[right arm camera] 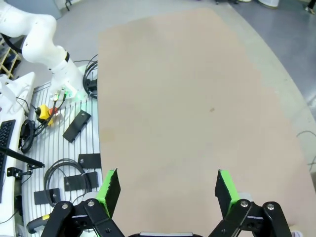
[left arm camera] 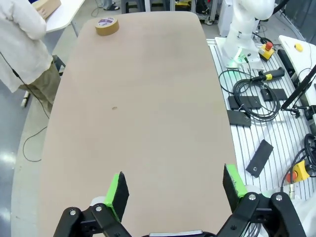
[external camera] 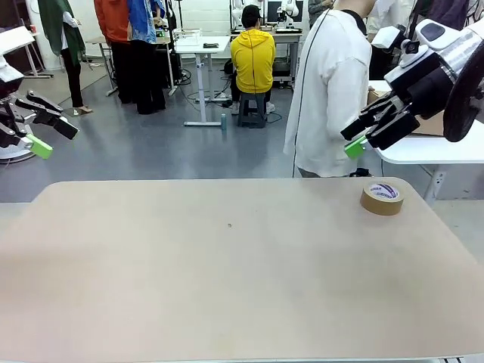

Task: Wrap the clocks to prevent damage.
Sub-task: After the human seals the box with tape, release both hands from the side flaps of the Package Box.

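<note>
No clock or wrapping lies on the surface (external camera: 227,287); the sole item is a roll of tape (external camera: 382,197) at its far right corner, near the person (external camera: 333,91) standing beyond that edge. The left gripper (external camera: 38,132) and right gripper (external camera: 363,136) hover at either side, jaws wide apart and empty. The likely trouble: with the person so near the right arm, a reach toward the tape could crowd them. The left wrist view adds cables (left arm camera: 252,94) on the floor beside the surface.
</note>
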You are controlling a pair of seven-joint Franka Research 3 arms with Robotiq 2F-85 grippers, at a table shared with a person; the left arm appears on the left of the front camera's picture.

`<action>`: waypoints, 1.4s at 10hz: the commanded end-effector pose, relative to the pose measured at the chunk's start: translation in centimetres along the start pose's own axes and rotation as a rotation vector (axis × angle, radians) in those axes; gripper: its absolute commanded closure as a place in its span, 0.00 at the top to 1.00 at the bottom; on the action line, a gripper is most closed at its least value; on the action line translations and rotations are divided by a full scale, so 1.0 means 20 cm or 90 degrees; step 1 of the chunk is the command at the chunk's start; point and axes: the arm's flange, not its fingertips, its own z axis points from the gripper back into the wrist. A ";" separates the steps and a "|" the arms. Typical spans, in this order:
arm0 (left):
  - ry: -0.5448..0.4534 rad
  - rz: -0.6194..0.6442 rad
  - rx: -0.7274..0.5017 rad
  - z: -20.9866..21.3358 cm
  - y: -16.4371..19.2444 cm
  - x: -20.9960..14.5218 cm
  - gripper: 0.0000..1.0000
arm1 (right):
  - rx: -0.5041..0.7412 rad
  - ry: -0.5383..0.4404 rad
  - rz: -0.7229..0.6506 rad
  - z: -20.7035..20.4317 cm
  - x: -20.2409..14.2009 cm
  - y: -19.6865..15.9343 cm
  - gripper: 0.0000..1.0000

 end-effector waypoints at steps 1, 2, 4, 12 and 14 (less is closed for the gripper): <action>-0.006 0.001 -0.002 0.00 0.00 0.00 1.00 | 0.011 -0.003 0.005 -0.01 0.00 0.01 1.00; -0.006 0.001 -0.002 0.00 0.00 0.00 1.00 | 0.011 -0.003 0.005 -0.01 0.00 0.01 1.00; -0.006 0.001 -0.002 0.00 0.00 0.00 1.00 | 0.011 -0.003 0.005 -0.01 0.00 0.01 1.00; -0.266 -0.038 0.081 0.05 0.09 -0.25 1.00 | 0.059 -0.246 0.058 0.00 -0.34 -0.28 1.00; -0.306 -0.032 0.073 0.02 0.10 -0.39 1.00 | 0.057 -0.286 0.085 0.02 -0.41 -0.30 1.00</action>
